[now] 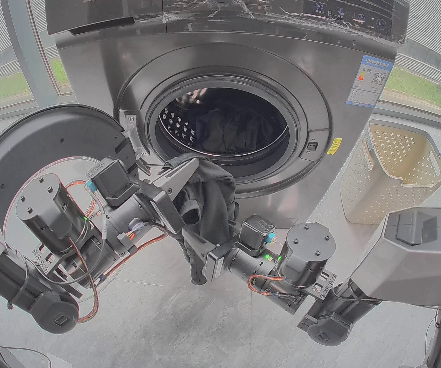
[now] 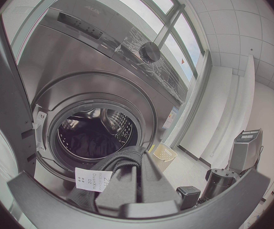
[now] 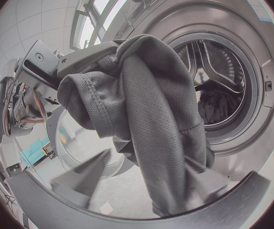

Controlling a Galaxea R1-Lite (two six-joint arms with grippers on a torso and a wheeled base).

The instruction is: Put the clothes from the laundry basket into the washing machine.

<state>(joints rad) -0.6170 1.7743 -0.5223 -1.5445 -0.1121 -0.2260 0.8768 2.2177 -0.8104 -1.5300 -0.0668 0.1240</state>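
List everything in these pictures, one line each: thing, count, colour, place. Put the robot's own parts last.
washing machine: one, dark grey, straight ahead, drum open
door: one, dark grey, swung open to the robot's left
clothes in drum: a pile, black, at the back of the drum
garment: one, dark grey, hanging before the drum opening
laundry basket: one, cream, on the floor to the right of the machine
left gripper: one, grey, shut on the garment's top
right gripper: one, grey, open, a finger on either side of the garment's lower part
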